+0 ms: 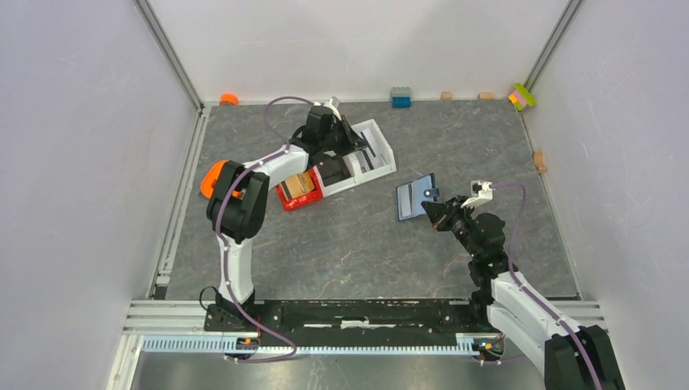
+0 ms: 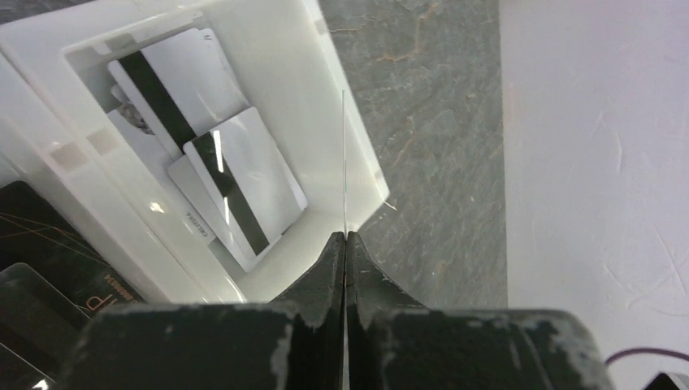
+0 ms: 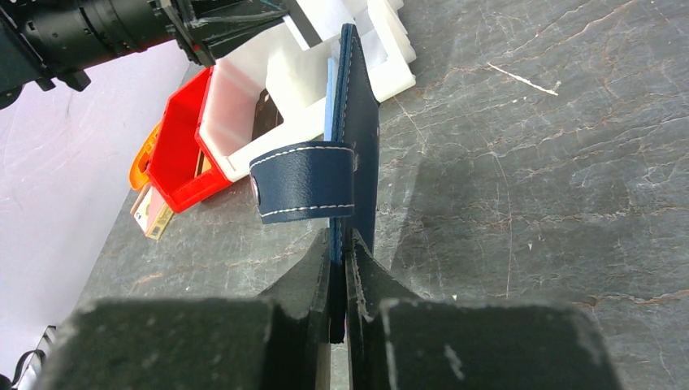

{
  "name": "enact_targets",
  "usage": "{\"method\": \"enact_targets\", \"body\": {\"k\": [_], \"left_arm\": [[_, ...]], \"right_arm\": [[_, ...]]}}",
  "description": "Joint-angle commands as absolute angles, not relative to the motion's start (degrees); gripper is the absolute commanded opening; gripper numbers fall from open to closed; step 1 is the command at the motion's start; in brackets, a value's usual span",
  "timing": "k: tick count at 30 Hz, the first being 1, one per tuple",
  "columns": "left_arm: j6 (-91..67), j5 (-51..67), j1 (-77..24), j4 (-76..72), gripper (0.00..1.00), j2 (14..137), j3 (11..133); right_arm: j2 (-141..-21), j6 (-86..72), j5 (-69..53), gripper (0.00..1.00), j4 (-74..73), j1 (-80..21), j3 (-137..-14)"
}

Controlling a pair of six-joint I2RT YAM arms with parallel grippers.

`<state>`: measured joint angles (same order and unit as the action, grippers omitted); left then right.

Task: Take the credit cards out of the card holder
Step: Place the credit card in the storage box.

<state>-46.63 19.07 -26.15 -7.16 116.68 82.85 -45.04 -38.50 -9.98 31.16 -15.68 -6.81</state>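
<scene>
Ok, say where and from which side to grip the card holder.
Pinch the card holder at its edge by the strap tab, edge-on from the right arm's side: it is thin and flat, both faces free. The right tool grips there.

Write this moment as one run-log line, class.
left gripper: shut on credit card over white tray | right gripper: shut on card holder
</scene>
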Motion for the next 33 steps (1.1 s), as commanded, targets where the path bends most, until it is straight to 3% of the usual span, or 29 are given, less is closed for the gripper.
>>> {"method": "enact_targets", "body": {"k": [1,8,12,19,20,22,23,33], "left_arm": [[-46.76,16.38,-26.13,-1.57,0.02,119.03,88.08],[-46.01,12.06,-25.83,4.86,0.05,120.86,92.52],[-47.1,12.49,-24.88,7.13,0.36,119.63,92.49],[-46.52,13.27,-25.28,8.53,0.58,110.06,88.57],[-46.72,13.34,-25.59,7.97,0.65,107.68,87.08],[-46.35,13.12,-26.7,6.05,0.91,103.12,83.02],[-45.96,12.78,-27.32,5.91,1.0,101.03,81.09],[-51.85,17.28,-32.53,-8.7,1.0,79.48,53.4]], "right_arm": [[-44.49,-38.04,-8.91,0.0,34.01,-15.56,-7.04],[-44.92,-38.34,-9.22,0.0,34.28,-15.56,-7.03],[-44.58,-38.26,-8.77,0.0,34.28,-15.56,-6.94],[-45.37,-38.2,-9.43,0.0,34.6,-15.58,-7.03],[-45.49,-38.21,-9.72,0.0,34.75,-15.56,-7.11],[-45.94,-38.23,-10.5,0.0,35.34,-15.56,-7.21],[-46.24,-38.21,-11.06,0.0,35.67,-15.56,-7.28],[-50.38,-40.28,-23.92,0.0,46.5,-15.59,-7.77]]}}
